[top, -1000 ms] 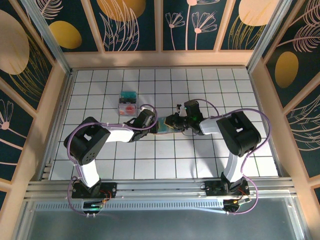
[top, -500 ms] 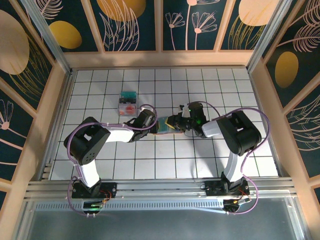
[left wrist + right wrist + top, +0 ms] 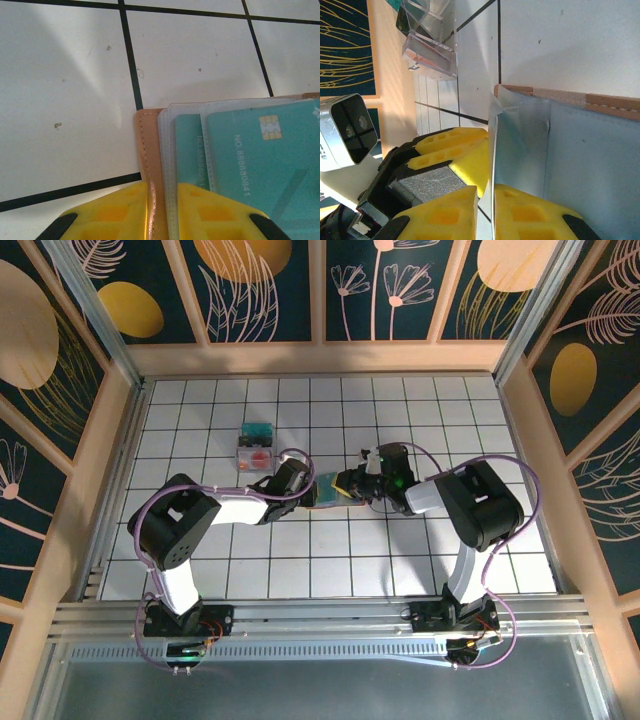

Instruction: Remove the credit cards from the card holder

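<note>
A white tiled table (image 3: pixel 440 550) ruled with black grid lines sits inside a wooden frame, and the two arm bases are bolted along its near rail at 6 o'clock. Near mid-table the arms meet head-on over the card holder (image 3: pixel 330 490). In the overhead view the wrists cover it down to a sliver of teal and tan. The left gripper (image 3: pixel 308 488) comes in from 9 o'clock. Its yellow fingers (image 3: pixel 115 217) are clamped on the holder's pinkish-brown stitched cover, and their bases are cut off by the bottom of the wrist view. Beside that cover lie clear sleeves with two teal credit cards (image 3: pixel 260 165) inside. The front card shows a gold chip and a printed number and runs off the frame at 3 and 6 o'clock, while the one behind shows as a narrow strip. The right gripper (image 3: pixel 350 485) comes in from 3 o'clock, and its yellow fingers (image 3: pixel 445 217) are slightly open around the edge of a thin translucent leaf of the holder, whose grey-blue inside stands beside it. Whether that leaf carries a card cannot be made out. Further back, at 10 o'clock from the holder and well apart from it, stands a small clear box (image 3: pixel 256 448) holding something teal and something red and white, too small to read. Beyond it, dark floral panels (image 3: pixel 260 280) close the far wall at 12 o'clock.
</note>
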### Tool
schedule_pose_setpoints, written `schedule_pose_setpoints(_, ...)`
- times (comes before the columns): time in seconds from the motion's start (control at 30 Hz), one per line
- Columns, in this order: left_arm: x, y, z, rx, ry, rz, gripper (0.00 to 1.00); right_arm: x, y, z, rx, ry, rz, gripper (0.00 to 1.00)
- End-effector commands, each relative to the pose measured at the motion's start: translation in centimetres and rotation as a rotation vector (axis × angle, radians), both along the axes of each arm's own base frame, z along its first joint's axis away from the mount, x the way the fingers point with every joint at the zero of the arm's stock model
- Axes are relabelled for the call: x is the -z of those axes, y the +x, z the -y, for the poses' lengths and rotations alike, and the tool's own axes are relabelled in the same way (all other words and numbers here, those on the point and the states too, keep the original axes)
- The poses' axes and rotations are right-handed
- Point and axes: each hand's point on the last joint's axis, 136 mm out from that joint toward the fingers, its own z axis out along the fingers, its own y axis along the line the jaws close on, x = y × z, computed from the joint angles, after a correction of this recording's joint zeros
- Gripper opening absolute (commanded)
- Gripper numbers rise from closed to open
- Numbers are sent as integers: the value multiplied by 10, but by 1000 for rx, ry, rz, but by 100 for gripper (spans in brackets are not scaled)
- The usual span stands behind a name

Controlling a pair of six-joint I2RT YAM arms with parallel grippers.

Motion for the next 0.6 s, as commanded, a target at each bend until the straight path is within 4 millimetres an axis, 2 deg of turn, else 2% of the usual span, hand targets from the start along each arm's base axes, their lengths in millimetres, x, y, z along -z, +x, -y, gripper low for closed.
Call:
schedule_pose_setpoints(0.0,35,-23,-16,0,94,-126,21,-15,0,1,-18,26,40,16)
schedule_pose_setpoints(0.57,35,-23,-18,-6,100,-123,20,-13,1,9,3,11,34,16)
